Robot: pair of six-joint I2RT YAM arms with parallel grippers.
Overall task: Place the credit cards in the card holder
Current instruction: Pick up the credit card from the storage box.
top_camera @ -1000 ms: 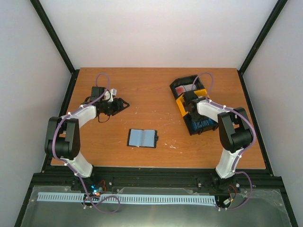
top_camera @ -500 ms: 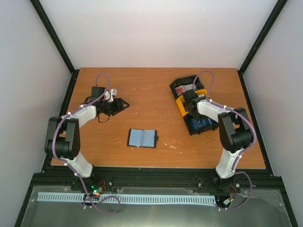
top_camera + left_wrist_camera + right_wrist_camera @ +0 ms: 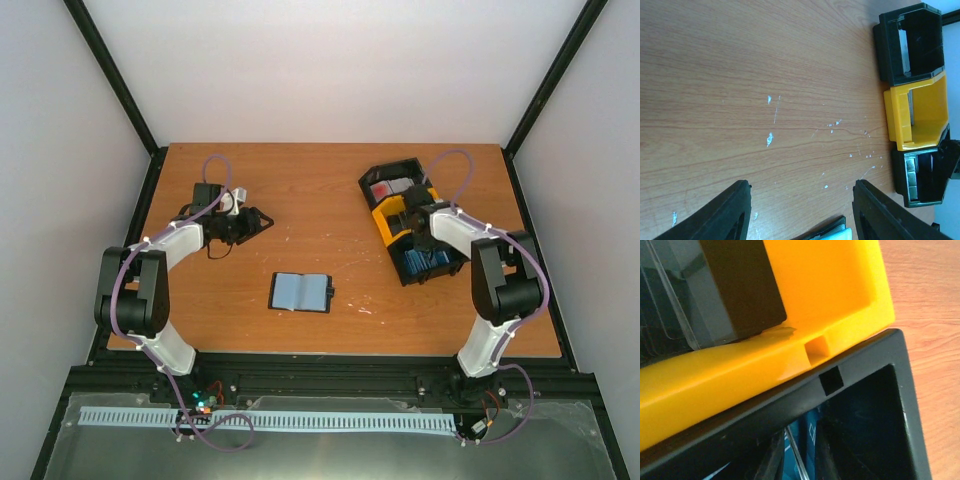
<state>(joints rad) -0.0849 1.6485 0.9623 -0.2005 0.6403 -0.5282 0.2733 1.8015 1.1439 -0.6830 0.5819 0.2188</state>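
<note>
Trays first: a joined row of three sits at the far right of the counter (image 3: 330, 190). The far black tray (image 3: 372, 176) carries red-and-white credit cards (image 3: 383, 190). The yellow tray (image 3: 384, 224) in the middle has a dark stack (image 3: 740, 285) standing in it, close against its wall in the right wrist view. The near black tray (image 3: 446, 270) is packed with light blue cards (image 3: 428, 262) standing on edge.

Right arm is bent over that row, its wrist above the seam between yellow and near black. Right fingers (image 3: 772, 465) are down inside the near black tray, only a narrow slot between them, and a thin card edge with blue print (image 3: 796, 450) sits in that slot. Whether they are pinching it or just flanking it, I cannot tell from this close.

Over on the far left, left fingers (image 3: 730, 215) are spread well apart, low over bare wood, nothing between them, pointing across towards the trays.

Card holder (image 3: 274, 292) lies open and flat near the middle of the counter, well apart from both arms and from the trays, its tab sticking out on the right. Light blue shows across both inner halves. Its corner (image 3: 832, 231) just peeks in at the bottom of the left wrist view
</note>
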